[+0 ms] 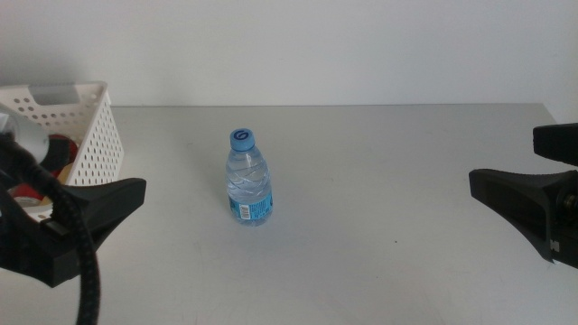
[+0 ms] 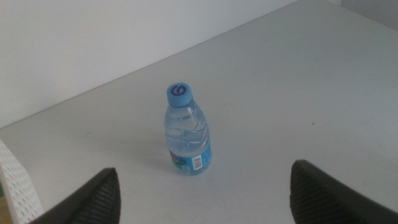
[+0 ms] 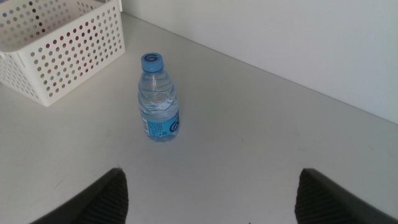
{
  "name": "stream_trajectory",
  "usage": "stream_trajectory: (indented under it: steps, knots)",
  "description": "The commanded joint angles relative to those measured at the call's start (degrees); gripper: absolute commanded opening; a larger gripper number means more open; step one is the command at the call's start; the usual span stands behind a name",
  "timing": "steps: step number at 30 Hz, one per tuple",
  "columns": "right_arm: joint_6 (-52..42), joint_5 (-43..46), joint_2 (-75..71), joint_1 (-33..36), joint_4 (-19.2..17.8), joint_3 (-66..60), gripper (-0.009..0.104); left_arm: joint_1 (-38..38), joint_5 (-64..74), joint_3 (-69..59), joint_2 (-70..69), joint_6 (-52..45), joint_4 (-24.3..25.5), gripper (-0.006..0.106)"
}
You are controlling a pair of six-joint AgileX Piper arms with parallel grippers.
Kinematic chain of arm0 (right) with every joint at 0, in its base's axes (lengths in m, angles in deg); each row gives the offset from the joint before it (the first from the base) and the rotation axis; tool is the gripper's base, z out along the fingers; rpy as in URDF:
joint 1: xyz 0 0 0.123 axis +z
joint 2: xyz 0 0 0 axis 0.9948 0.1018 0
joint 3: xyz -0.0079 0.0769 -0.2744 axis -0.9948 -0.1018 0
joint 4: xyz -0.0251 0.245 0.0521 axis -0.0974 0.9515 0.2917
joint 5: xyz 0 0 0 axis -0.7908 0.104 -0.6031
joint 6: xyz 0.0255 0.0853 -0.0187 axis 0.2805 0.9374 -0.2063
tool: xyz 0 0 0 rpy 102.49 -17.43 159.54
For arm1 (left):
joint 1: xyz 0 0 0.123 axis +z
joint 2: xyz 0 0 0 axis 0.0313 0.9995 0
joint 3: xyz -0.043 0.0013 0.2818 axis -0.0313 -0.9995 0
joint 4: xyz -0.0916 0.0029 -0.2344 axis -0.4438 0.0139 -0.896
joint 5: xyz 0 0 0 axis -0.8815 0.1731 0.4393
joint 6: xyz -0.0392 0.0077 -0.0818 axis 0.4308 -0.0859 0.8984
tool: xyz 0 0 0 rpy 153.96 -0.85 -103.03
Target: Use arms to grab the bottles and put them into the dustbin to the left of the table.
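At the far left of the table (image 1: 379,181) stands the white perforated dustbin (image 1: 90,135), and through its holes and over its rim I can make out something red lying inside, though not well enough to say what it is. The left gripper (image 1: 95,212) hangs just in front of that dustbin, well above the tabletop, its dark jaws spread wide with nothing between them; a black cable (image 1: 88,284) trails down from it toward the near edge. In its wrist view only a corner of the dustbin wall shows beside one jaw.

Ahead of the left gripper's open jaws, well apart from them and roughly centred between the two tips, stands the clear water bottle (image 1: 248,177). It is upright, blue cap on top and a blue label around its lower part, resting on the bare grey surface and touching nothing else. It stands near the dustbin but clearly separate from it.

Further right the table runs plain up to the right gripper (image 1: 519,176), which comes in from the right edge. Its jaws are also held wide apart and empty. From this gripper the bottle lies ahead too, well out of reach of the tips and a little toward one jaw, with the dustbin beyond it.
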Motion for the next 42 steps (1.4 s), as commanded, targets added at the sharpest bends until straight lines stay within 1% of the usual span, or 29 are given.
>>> stream_trajectory:
  steps: [1,2,5,8,12,15,17,20,26,33,37,42]
  knots:
    - [-0.69,3.51,-0.1,0.14,-0.04,2.01,0.085,-0.47,-4.16,1.68,0.02,0.93,0.01,0.093]
    - [-0.69,3.45,-0.1,0.14,-0.04,1.94,0.085,-0.47,-4.14,1.68,0.02,0.93,0.01,0.093]
    - [-0.69,3.45,-0.1,0.14,-0.04,1.94,0.085,-0.47,-10.6,1.07,0.02,0.93,-0.05,0.093]
    - [-0.69,3.45,-0.1,0.14,-0.04,1.94,0.085,-0.47,-19.22,-2.76,0.02,2.26,-0.05,0.093]
    - [-0.69,3.45,-0.1,0.14,-0.04,1.94,0.085,-0.47,-35.41,-11.54,-0.06,3.84,-0.05,0.093]
    - [-0.69,3.45,-0.1,0.14,-0.04,1.94,0.085,-0.47,-43.66,-18.67,0.0,4.01,-1.16,0.093]
    - [-0.69,3.45,-0.1,0.14,-0.04,1.94,0.085,-0.47,-46.96,-22.3,0.0,5.4,-2.04,0.093]
    - [-0.69,3.45,-0.1,0.14,-0.04,1.94,0.085,-0.47,-50.13,-26.78,0.0,8.11,-2.04,0.093]
    - [-0.69,3.45,-0.1,0.14,-0.04,1.94,0.085,-0.47,-55.6,-32.9,1.83,8.2,-1.93,0.093]
    - [-0.69,3.45,-0.1,0.14,-0.04,1.94,0.085,-0.47,-63.35,-30.3,13.68,7.63,0.46,0.093]
    - [-0.69,3.45,-0.1,0.14,-0.04,1.94,0.085,-0.47,-63.69,-24.33,21.72,8.47,2.44,0.093]
    - [-0.69,3.45,-0.1,0.14,-0.04,1.94,0.085,-0.33,-63.69,-17.82,29.38,8.4,2.6,0.093]
